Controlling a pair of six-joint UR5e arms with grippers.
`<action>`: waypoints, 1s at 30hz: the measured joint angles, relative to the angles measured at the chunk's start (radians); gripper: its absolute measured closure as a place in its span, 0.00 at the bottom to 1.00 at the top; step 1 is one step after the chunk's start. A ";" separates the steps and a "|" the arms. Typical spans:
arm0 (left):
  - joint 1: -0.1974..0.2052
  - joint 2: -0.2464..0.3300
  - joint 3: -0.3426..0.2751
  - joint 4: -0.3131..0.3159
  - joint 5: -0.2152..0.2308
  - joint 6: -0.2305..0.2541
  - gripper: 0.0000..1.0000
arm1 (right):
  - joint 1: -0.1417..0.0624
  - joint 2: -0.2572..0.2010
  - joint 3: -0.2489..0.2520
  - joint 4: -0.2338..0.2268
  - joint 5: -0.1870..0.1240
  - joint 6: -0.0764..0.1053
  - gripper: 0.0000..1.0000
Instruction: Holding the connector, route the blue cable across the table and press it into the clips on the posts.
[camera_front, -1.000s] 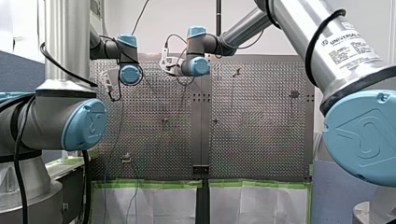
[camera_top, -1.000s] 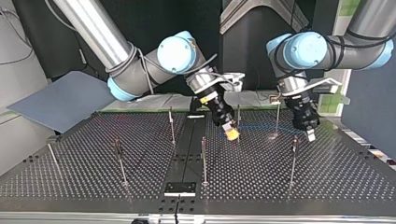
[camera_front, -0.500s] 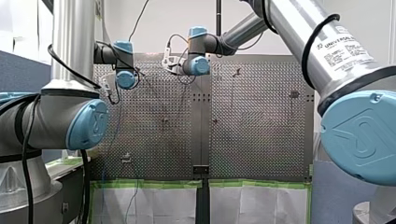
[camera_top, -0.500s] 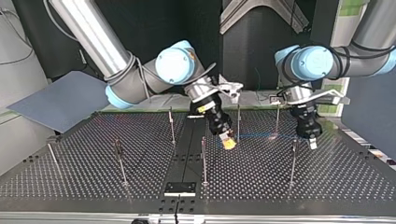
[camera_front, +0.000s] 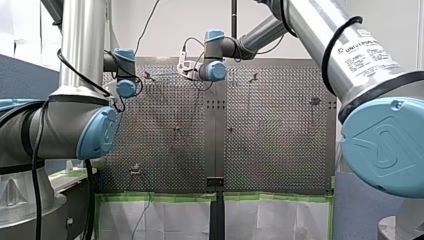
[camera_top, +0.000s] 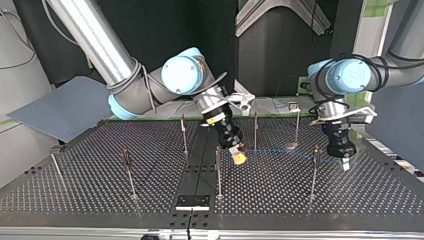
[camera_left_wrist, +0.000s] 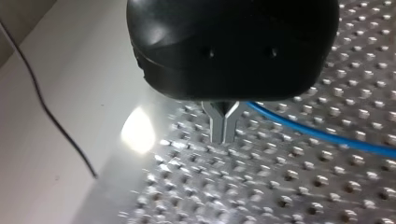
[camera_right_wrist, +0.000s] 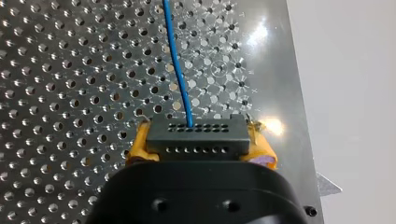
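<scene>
As seen along the right wrist, found the connector (camera_right_wrist: 196, 140) clamped between the yellow pads (camera_right_wrist: 138, 148) of my right gripper (camera_top: 239, 157): a small black rectangular block with two rows of tiny holes across the face. Traced the blue cable (camera_right_wrist: 176, 60) out of the upper row, thin and smooth, running nearly straight away over the perforated metal surface (camera_right_wrist: 56, 93). In the top view, placed that gripper tilted low over the middle of the surface, just beside a thin upright post (camera_top: 218, 172). Followed the cable from there as a faint blue line past another post (camera_top: 255, 131) towards my left gripper (camera_top: 345, 163), near the view's right. From the left wrist, noted the two metal fingers (camera_left_wrist: 216, 128) pressed together at the tips just above the surface. Saw the cable emerging close by their base, but could not tell whether pinched there or merely passing.
</scene>
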 joint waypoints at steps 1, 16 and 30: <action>0.001 -0.007 0.001 0.001 0.007 -0.001 1.00 | -0.001 0.000 -0.001 0.000 0.000 -0.001 1.00; -0.002 -0.027 0.002 0.001 0.049 -0.047 0.17 | 0.003 0.000 -0.006 0.010 0.010 -0.007 1.00; -0.031 0.039 0.000 -0.127 0.006 -0.024 0.01 | 0.007 0.000 -0.006 0.043 0.049 -0.027 1.00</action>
